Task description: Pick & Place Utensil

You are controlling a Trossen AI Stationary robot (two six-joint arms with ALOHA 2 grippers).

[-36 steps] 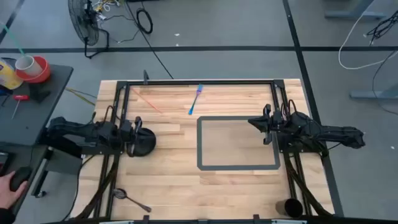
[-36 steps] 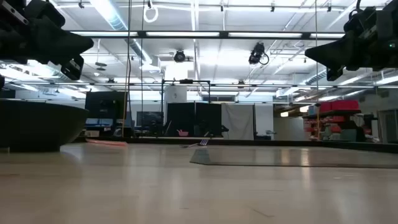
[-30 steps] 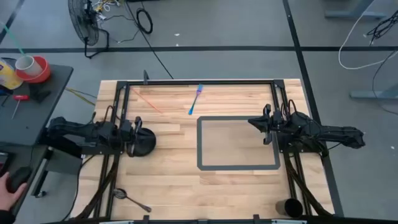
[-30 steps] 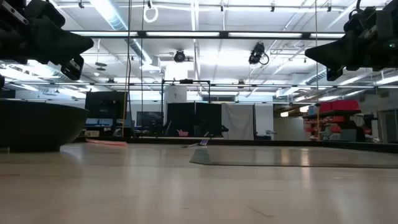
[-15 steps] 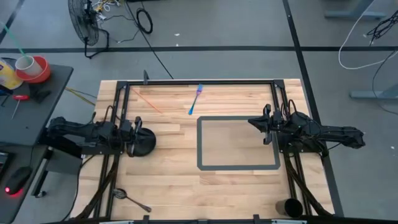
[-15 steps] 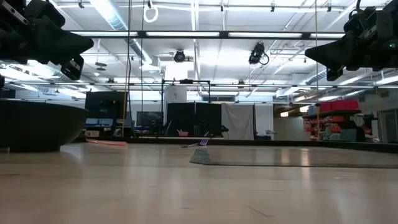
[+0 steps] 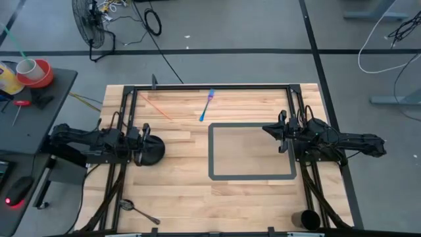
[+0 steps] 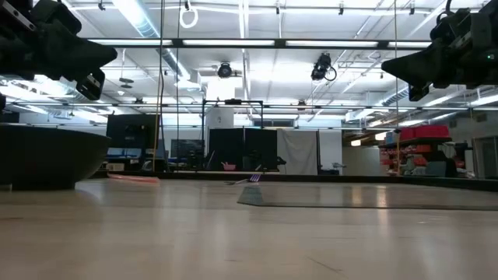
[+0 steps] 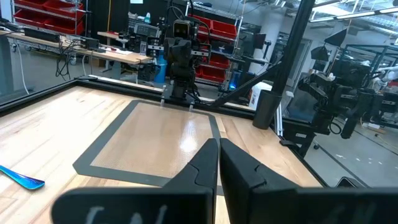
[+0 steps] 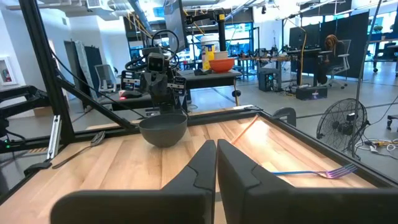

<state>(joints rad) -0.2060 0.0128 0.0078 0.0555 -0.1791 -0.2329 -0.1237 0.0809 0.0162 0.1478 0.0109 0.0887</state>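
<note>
Nothing has moved on the table [image 7: 171,191] since the earlier frames. The blue fork [image 7: 206,105] lies upper centre in the high view. Left tool [image 9: 217,163] and right tool [image 10: 216,163] both pressed together, visible in wrist views; right wrist view also shows the dark bowl [image 10: 163,130]

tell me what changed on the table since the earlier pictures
On the table nothing visibly changed. The left gripper and right gripper are where they were, both shut and empty. The blue fork, dark bowl and grey spoon lie untouched. Off the table, the hand at the mouse has gone.
</note>
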